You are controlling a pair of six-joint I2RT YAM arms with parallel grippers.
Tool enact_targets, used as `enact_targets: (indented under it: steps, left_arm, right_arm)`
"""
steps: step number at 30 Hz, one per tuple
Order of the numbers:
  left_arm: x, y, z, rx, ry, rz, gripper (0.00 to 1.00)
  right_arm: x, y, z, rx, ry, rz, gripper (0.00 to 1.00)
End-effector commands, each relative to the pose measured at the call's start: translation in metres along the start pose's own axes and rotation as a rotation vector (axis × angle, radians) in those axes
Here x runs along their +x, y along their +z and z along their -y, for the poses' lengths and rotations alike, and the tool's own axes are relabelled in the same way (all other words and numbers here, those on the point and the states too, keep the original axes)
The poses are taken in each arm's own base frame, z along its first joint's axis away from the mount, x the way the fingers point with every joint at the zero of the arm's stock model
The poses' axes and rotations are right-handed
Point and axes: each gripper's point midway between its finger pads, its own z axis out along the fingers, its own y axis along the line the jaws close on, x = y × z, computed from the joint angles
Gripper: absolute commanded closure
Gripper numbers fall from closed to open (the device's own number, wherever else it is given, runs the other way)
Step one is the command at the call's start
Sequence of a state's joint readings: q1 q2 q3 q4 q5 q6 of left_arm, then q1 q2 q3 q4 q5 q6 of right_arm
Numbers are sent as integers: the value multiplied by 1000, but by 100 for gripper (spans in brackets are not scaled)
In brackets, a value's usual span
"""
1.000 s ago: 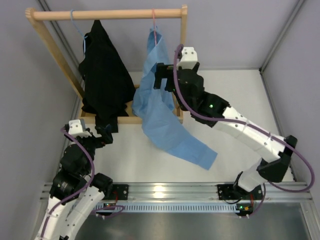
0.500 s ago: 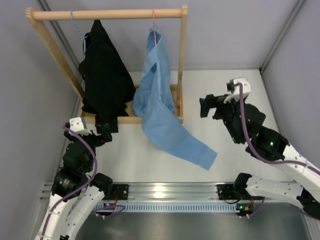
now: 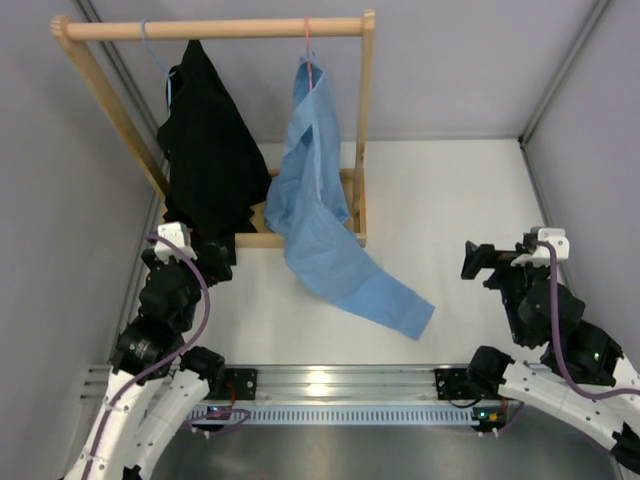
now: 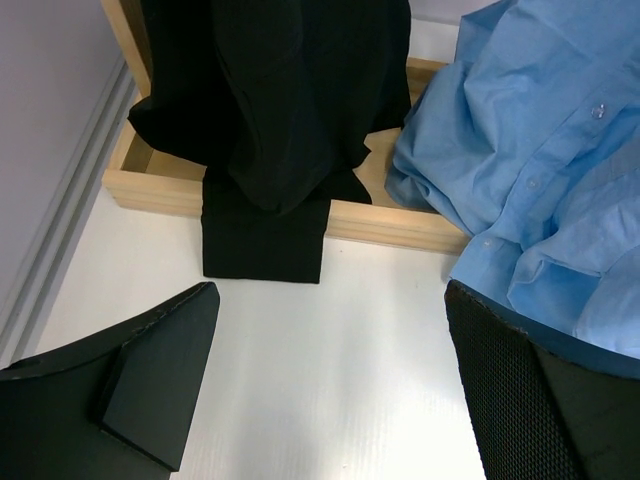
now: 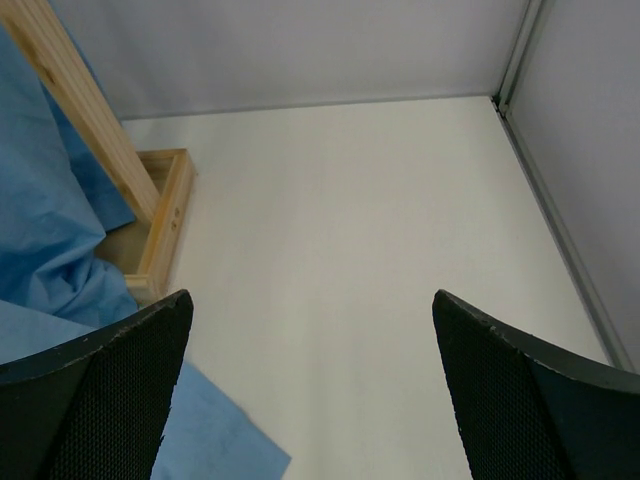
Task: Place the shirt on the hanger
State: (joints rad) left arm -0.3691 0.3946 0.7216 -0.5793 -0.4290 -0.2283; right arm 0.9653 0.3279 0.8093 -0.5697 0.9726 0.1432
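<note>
Shirt (image 3: 315, 190) first, from overhead: it hangs from the pink hanger (image 3: 308, 52), whose hook sits over the wooden rail (image 3: 220, 28) near its right end. Cloth falls in a narrow, bunched column, and the lower part trails forward onto the table (image 3: 450, 190). Black garment (image 3: 205, 140) hangs beside it on a blue hanger (image 3: 150, 50). Left gripper (image 3: 212, 262) sits low near the black garment's hem. Right gripper (image 3: 478, 262) is well apart from the rack, over bare table on the right. Both are spread wide, both empty.

Left wrist view. My fingers (image 4: 160, 370) stand far apart with only white table between them. Black hem lies over the wooden base (image 4: 150, 185) ahead. Blue cloth is heaped to the right, buttons showing, close to the right finger; I can't say whether it touches.

Right wrist view. Fingers (image 5: 100, 400) wide, nothing held. Blue cloth shows at the left edge, on either side of the rack's post (image 5: 80, 100), and on the table below.

Progress, my reading: hanging is done or close to it. Shirt is carried by the hanger, and the hanger is on the rail. I can't tell whether both shoulders are seated on the wire, as the collar area is too bunched. If anything is left, it is straightening that.
</note>
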Motion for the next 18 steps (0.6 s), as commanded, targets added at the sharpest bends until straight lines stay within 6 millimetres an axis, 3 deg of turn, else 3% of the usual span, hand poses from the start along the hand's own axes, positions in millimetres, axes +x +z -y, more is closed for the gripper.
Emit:
enact_targets:
  steps: [1,9,18]
  left_arm:
    - [-9,-3,2,19,-9,36,2]
    - [-4,-5,30,181,-7,39,2]
    - [1,-2,32,188,-7,17,2]
  right_arm:
    - [10,-1,8,34,4,-18,1]
    - [18,2,8,65,0,-33,1]
    - [21,6,5,89,-38,-58,1]
